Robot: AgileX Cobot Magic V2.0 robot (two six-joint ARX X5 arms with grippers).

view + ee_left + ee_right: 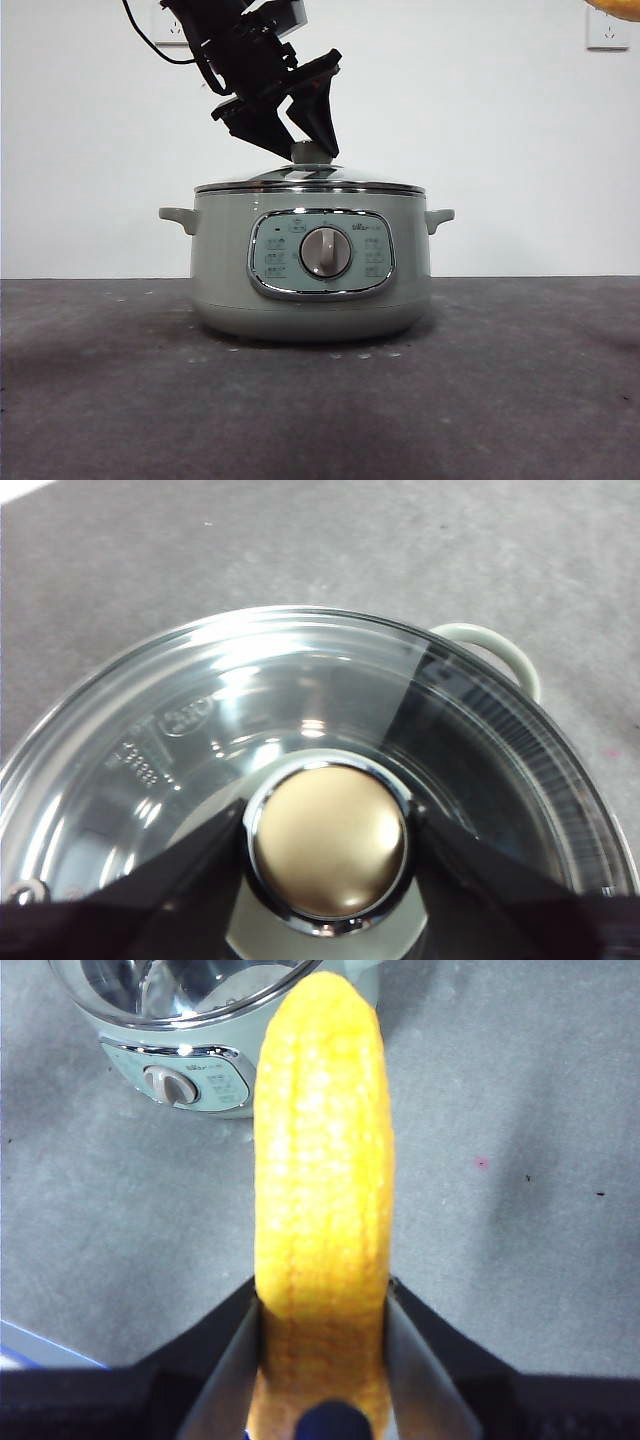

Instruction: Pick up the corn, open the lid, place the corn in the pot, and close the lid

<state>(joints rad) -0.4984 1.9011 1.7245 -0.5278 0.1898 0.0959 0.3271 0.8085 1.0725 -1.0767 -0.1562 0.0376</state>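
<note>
Landmark for all positions: the pot, standing upright on the dark bench, control panel facing the front camera.

Left hand: located directly above the pot's centre, reaching down from the upper left of the front view. Its two black jaws sit either side of the knob on the lid. In the left wrist view the jaws meet the knob's chrome collar on both flanks, so the hand is judged to be closing on the knob, though how firm the contact is cannot be confirmed.

Lid: seated on the pot, steel rim level and flush with the pot's top edge all round as far as the front view shows. No gap visible. Not yet lifted.

Pot interior: seen through the glass only, with reflections; no corn is discernible inside.

Right hand: held high and off to the right of the pot, well apart from it. Its jaws are clamped on the corn, gripping the cob near one end, the rest projecting outward toward the pot. In the front view only a sliver of yellow shows at the top right corner.

Status of task, as judged:
- Corn picked up: done.
- Lid opened: in hand; grip being made, lift outstanding.
- Corn placed in pot: outstanding.
- Lid closed again: outstanding.

Assessment: roughly a quarter complete. The corn cannot go in until the lid clears the rim.
</note>
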